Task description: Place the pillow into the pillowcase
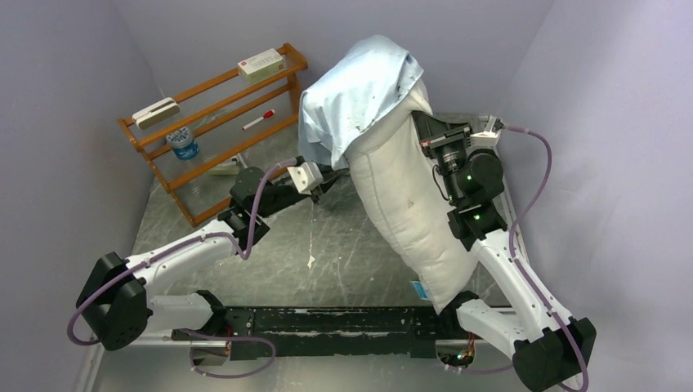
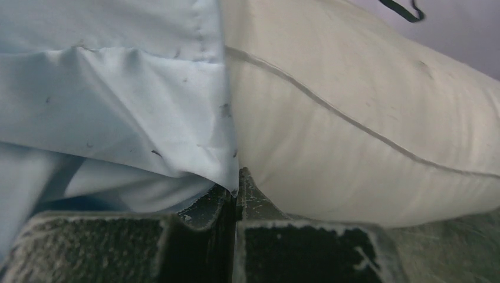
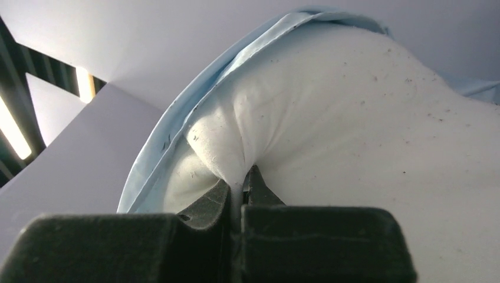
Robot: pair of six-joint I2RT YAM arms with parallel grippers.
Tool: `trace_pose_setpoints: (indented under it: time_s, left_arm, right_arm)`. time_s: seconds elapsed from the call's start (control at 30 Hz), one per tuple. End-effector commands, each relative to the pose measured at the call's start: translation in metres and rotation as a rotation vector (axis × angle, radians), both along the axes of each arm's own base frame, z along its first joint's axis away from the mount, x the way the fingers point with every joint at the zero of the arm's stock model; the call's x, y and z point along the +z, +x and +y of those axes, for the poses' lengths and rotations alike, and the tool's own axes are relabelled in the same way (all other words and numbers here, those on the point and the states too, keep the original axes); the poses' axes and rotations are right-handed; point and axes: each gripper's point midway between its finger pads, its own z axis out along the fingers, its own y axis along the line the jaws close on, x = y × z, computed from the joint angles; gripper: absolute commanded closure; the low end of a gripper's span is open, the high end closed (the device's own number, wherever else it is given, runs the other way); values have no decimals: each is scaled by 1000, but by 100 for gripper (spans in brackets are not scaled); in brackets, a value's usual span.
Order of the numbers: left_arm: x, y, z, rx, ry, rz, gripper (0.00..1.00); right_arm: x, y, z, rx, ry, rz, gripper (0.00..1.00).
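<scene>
Pillow [image 1: 409, 212] stood on end on the table [image 1: 327, 253], leaning against the right arm, lower corner near the arm bases. The pillowcase [image 1: 355, 98] caps only the upper end; most of the pillow below the hem is bare. Judged progress: insertion begun, well short of complete. The case has yet to be drawn down the remaining length and over the bottom end. The left fingers [image 2: 203, 206] are closed on the pillowcase hem where it meets the pillow. The right fingers [image 3: 206, 203] are closed, pinching a fold of the pillow's white cover just under the hem. Table: grey, scuffed, mottled. Pale lilac walls enclose 3 sides; 1 wooden rack [image 1: 212, 114] of small items stands far left.
</scene>
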Motion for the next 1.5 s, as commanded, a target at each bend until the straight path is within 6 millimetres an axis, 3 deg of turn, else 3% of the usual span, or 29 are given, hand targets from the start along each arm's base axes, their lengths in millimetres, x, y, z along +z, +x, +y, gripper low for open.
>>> trace_pose_setpoints:
  time_s: [0.0, 0.13, 0.2, 0.33, 0.5, 0.63, 0.8, 0.97, 1.13, 1.37, 1.47]
  left_arm:
    - [-16, -31, -26, -150, 82, -54, 95]
    - [-21, -42, -33, -195, 65, -22, 95]
    - [-21, -42, -28, -166, 44, 17, 90]
    - [-20, -44, -6, -86, -25, 93, 69]
    - [-30, -56, 24, -11, -21, 189, 47]
    - [-42, -68, 41, 12, 31, 265, 40]
    - [-48, -75, 64, 89, 83, 401, 35]
    - [-23, -71, 83, 193, 54, 491, 32]
    - [7, -60, 87, 268, 39, 552, 31]
    - [81, -20, 71, 342, 21, 377, 27]
    - [100, 4, 55, 368, 88, 284, 27]
  right_arm:
    - [85, -32, -27, -54, 172, -286, 100]
    - [66, -23, -14, -23, 104, -260, 100]
    - [57, -18, -3, -1, -9, -249, 100]
    - [33, -21, 16, 55, -217, -280, 100]
    - [-18, -22, 25, 89, -504, -220, 100]
    - [-51, -26, 20, 77, -656, -213, 100]
    - [-66, -28, 27, 110, -776, -274, 100]
    - [-86, -20, 39, 189, -820, -228, 100]
    - [-100, -23, 54, 282, -852, -226, 100]
    - [-86, -32, 62, 302, -818, -273, 100]
    - [-78, -37, 67, 320, -776, -292, 100]
